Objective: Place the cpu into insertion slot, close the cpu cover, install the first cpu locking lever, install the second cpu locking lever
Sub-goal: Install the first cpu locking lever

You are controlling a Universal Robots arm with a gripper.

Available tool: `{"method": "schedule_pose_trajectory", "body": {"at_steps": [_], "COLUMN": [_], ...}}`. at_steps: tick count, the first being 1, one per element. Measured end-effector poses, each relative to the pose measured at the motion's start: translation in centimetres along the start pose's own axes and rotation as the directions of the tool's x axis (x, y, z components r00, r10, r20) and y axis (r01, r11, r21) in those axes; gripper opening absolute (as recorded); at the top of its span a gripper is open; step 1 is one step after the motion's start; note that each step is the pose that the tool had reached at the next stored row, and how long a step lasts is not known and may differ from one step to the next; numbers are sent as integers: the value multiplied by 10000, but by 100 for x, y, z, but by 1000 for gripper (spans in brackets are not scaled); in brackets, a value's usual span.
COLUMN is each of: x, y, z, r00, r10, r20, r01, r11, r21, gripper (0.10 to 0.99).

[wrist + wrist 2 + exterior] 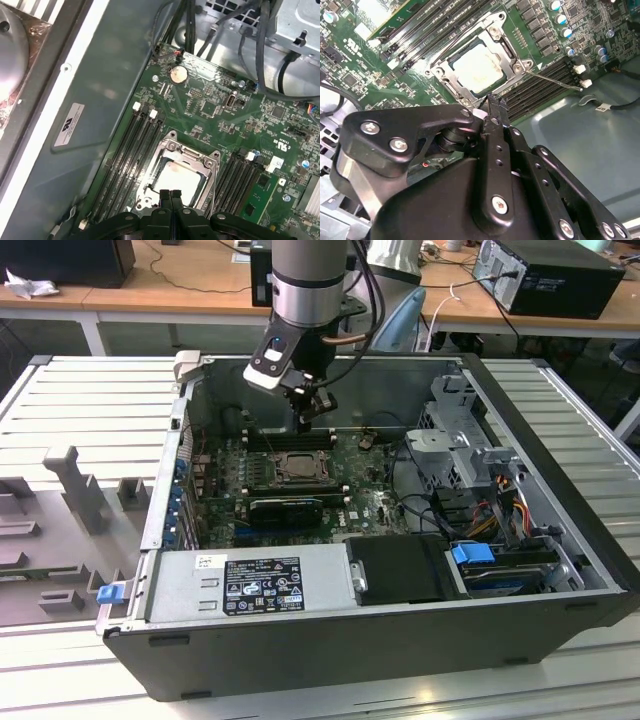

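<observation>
The cpu (pixel 477 67) (pixel 177 175) lies flat in the insertion slot (pixel 297 464) on the green board, its pale top showing. The silvery cpu cover (pixel 512 55) (pixel 187 152) lies down around it as a frame. A thin metal locking lever (pixel 552 80) sticks out from one socket corner across the black memory slots. My gripper (pixel 308 410) (pixel 492 100) (pixel 170 194) hangs just above the socket's edge, shut, fingertips pressed together with nothing seen between them. Whether the tips touch the socket frame I cannot tell.
Black memory slots (pixel 137 145) flank the socket on both sides. A green memory module sits in front of it, a power supply (pixel 250 585) nearer still. A drive cage (pixel 460 450) and cables fill the exterior view's right. The case walls (pixel 330 390) enclose everything.
</observation>
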State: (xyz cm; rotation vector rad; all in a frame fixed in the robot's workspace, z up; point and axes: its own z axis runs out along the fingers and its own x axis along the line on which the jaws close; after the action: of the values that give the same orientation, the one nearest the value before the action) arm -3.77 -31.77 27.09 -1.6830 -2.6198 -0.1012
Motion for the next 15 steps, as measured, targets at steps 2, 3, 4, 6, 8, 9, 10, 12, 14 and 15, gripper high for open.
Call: {"method": "schedule_pose_trajectory", "body": {"at_steps": [2,3,4,6,8,9,10,12,14,15], "x": [0,0,0,0,0,0,0,0,0,0], "y": [0,0,0,0,0,0,0,0,0,0], "z": [0,0,0,1,1,2,2,3,3,3], "r00": [9999,9998,9997,9994,9992,9991,9989,9984,9976,9973], "r10": [-108,-179,-234,-335,-401,-429,-469,-568,-684,-740], "r20": [-10,-14,-17,-23,-26,-27,-30,-34,-42,-45], "r01": [108,179,234,335,401,429,469,568,684,740], "r11": [9999,9998,9997,9994,9992,9991,9989,9984,9977,9973], "r21": [4,8,11,16,20,21,23,28,33,36], "gripper": [106,106,106,106,106,106,106,106,106,106]}}
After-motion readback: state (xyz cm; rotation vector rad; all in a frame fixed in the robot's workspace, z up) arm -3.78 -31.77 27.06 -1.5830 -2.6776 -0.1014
